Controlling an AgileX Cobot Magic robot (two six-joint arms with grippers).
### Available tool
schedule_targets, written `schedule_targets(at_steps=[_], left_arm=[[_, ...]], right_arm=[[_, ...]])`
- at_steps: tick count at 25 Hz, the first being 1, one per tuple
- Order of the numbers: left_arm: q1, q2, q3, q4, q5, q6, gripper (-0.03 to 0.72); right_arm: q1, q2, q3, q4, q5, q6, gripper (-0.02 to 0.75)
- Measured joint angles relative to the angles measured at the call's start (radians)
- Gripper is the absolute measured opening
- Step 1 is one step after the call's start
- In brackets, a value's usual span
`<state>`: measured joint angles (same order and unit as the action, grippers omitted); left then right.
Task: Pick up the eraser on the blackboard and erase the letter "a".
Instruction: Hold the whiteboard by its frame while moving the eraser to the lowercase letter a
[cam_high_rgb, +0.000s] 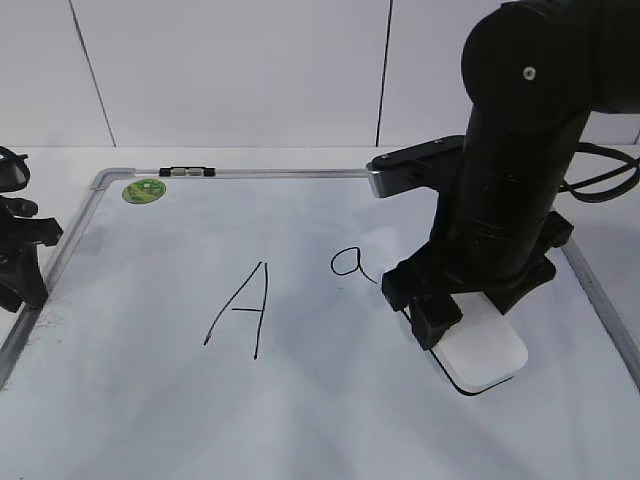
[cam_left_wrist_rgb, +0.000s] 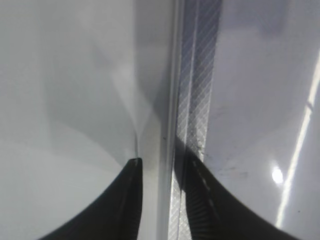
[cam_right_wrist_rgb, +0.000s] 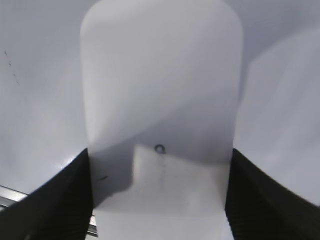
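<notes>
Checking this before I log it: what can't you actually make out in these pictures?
- Exterior view: the right tool hides part of the eraser, so its grip can't be confirmed.
- Right wrist view: the eraser's lettering is too small to read.
- Left wrist view: the left tool shows only the board's frame.

My exterior camera looks down at a slant across the board (cam_high_rgb: 300, 400) from its near edge toward the back wall, taking in both letters and my right arm (cam_high_rgb: 510, 180). My right wrist camera sits close above the eraser (cam_right_wrist_rgb: 160, 100) and faces almost straight down between the fingers (cam_right_wrist_rgb: 65, 200) of my right claw (cam_right_wrist_rgb: 160, 200); the eraser (cam_high_rgb: 482, 352) also shows in the exterior view. My left wrist camera hangs very near the board's frame (cam_left_wrist_rgb: 192, 100), looking down along it past my left claw (cam_left_wrist_rgb: 162, 190), at the far left of the exterior view (cam_high_rgb: 20, 250).
</notes>
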<state>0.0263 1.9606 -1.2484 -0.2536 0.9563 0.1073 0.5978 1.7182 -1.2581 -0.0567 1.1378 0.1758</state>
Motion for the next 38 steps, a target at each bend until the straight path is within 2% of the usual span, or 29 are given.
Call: schedule_targets(at_steps=[5, 7, 16, 28, 38], left_arm=[[0.0, 0.0, 0.0, -0.01, 0.0, 0.002, 0.038], [0.0, 0.0, 0.0, -0.01, 0.0, 0.012, 0.018], [0.0, 0.0, 0.0, -0.012, 0.0, 0.021, 0.017], [0.0, 0.0, 0.0, -0.015, 0.0, 0.023, 0.017], [0.0, 0.0, 0.0, -0.016, 0.0, 0.023, 0.017]], right_arm=[[0.0, 0.0, 0.0, 0.0, 0.0, 0.0, 0.56], [0.0, 0.0, 0.0, 0.0, 0.0, 0.0, 0.56], [0.0, 0.002, -0.014, -0.037, 0.002, -0.002, 0.56], [0.0, 0.222, -0.329, -0.075, 0.076, -0.006, 0.56], [0.0, 0.383, -0.442, -0.077, 0.081, -0.022, 0.56]])
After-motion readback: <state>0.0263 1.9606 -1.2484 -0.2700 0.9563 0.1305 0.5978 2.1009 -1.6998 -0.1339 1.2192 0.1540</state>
